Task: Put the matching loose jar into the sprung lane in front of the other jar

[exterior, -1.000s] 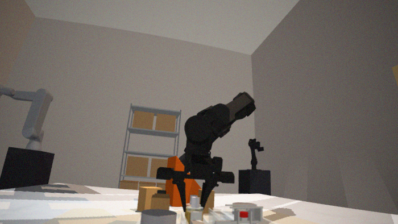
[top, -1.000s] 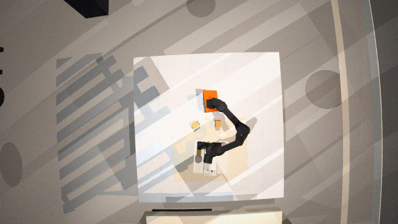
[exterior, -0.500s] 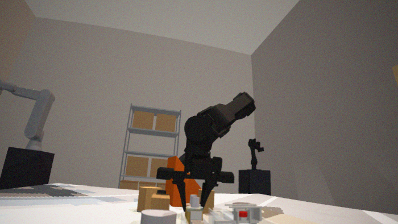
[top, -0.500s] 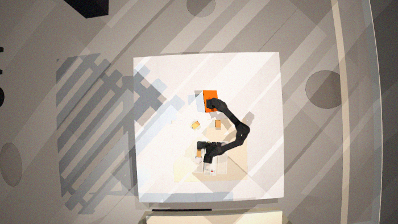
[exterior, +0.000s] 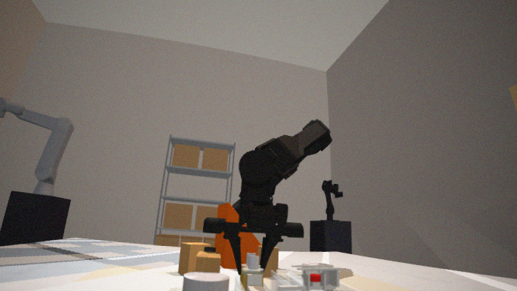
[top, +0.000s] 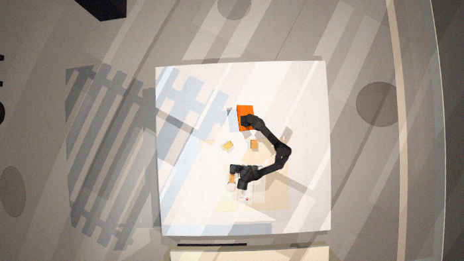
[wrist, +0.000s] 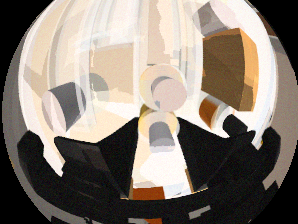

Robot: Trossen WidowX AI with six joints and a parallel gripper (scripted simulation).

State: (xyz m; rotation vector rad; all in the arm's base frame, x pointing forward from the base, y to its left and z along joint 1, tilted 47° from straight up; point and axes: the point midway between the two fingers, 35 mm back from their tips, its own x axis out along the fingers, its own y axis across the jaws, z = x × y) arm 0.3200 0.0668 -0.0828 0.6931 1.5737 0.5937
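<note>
My gripper (exterior: pixel 252 272) (wrist: pixel 157 121) points down and is shut on a jar (wrist: pixel 161 131) with a pale yellow shoulder and a grey cap. A second jar (wrist: pixel 164 90), with a similar pale shoulder and light cap, stands in the clear-walled lane (wrist: pixel 162 35) directly beyond the held one. The two jars are in a row and look close together; whether they touch, I cannot tell. In the exterior view a grey cap (exterior: pixel 252 260) shows between the fingers, where the jars overlap. The held jar's base, the pusher plate and the front stop cannot be made out.
Right of the lane in the wrist view are a brown box (wrist: pixel 227 65) and a black-capped brown jar (wrist: pixel 222 117). A dark grey jar (wrist: pixel 65 106) is on the left. A red marker (top: pixel 247 199) (exterior: pixel 315 278) sits on the rack. An orange block (top: pixel 245 109) is under the arm's base.
</note>
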